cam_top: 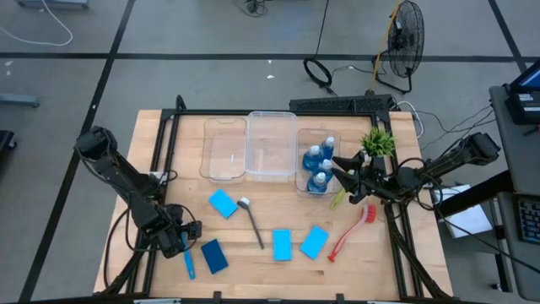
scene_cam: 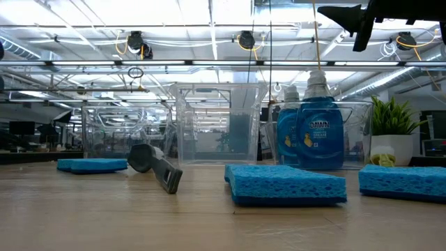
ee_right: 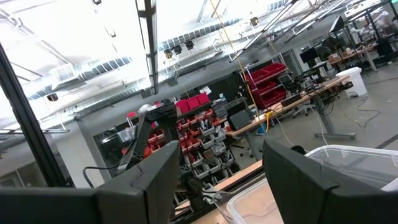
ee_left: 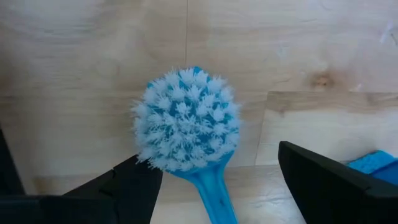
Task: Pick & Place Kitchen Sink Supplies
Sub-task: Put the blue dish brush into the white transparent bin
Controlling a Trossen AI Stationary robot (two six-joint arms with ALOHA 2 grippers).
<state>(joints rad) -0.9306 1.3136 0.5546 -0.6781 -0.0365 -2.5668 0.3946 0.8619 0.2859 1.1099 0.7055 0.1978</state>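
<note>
The left hand (ee_left: pixel 214 180) hangs open over the blue long-handled brush (ee_left: pixel 186 121) lying on the wooden counter (ee_left: pixel 74 68). It might slip sideways if pinched off-centre. The right hand (cam_top: pixel 353 179) hangs open, seemingly empty, near the blue bottles (cam_top: pixel 320 166).

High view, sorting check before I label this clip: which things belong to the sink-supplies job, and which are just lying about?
Job:
- small blue bottles with pale caps
- flat blue rectangular sponges
- blue long-handled brush
- grey long-handled brush
- red long-handled brush

Lying about:
- small green potted plant
- black floor fan
</note>
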